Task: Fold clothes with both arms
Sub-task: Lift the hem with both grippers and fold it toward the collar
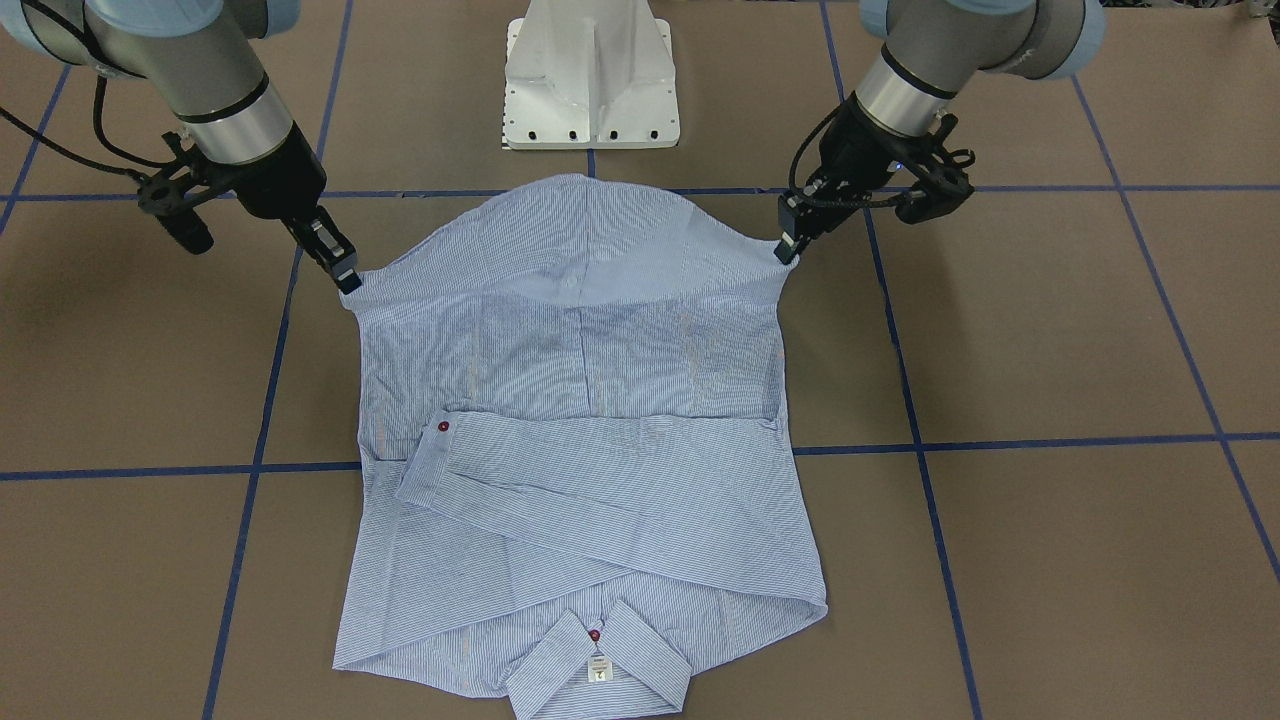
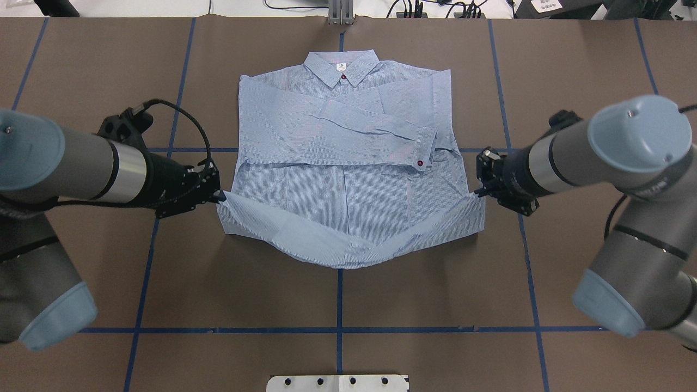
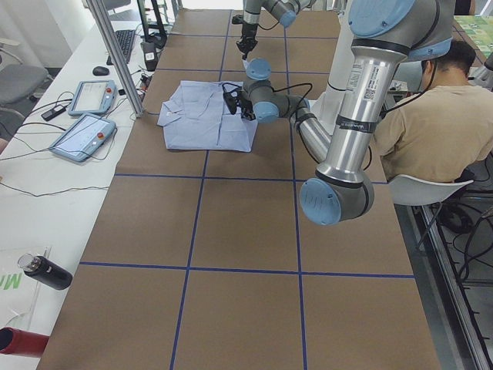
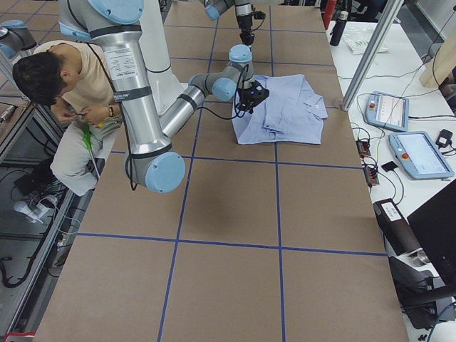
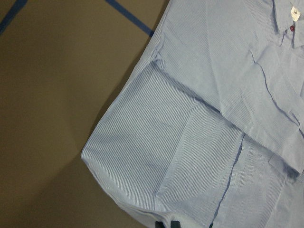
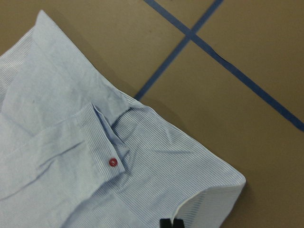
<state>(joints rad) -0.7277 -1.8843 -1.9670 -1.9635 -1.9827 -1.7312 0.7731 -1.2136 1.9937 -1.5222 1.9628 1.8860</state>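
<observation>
Striped shirt (image 2: 348, 185) hem (image 2: 305, 235) is pinched shut at both corners by L gripper (image 2: 219, 195) & R gripper (image 2: 478, 191); I'd carry both evenly, hem taut, toward collar (image 2: 341, 68).

Your shirt (image 2: 348, 163) sits mid-worktop (image 2: 435, 283), with the collar (image 2: 341, 68) at the far edge, away from the base (image 2: 337, 383), and the hem on the near side. One sleeve (image 2: 375, 128) lies across the chest, and its cuff (image 2: 426, 152) ends up on the robot's right. The left gripper (image 2: 220, 196) is pinching the hem's left corner and the right gripper (image 2: 478, 191) the right corner, so the shirt's stretched between them. The hem's middle bulges toward the base. Off the worktop, a person (image 3: 420, 116) sits behind the robot. Two pendants (image 3: 83, 135) lie on the side table (image 3: 38, 200) beyond the collar end.
</observation>
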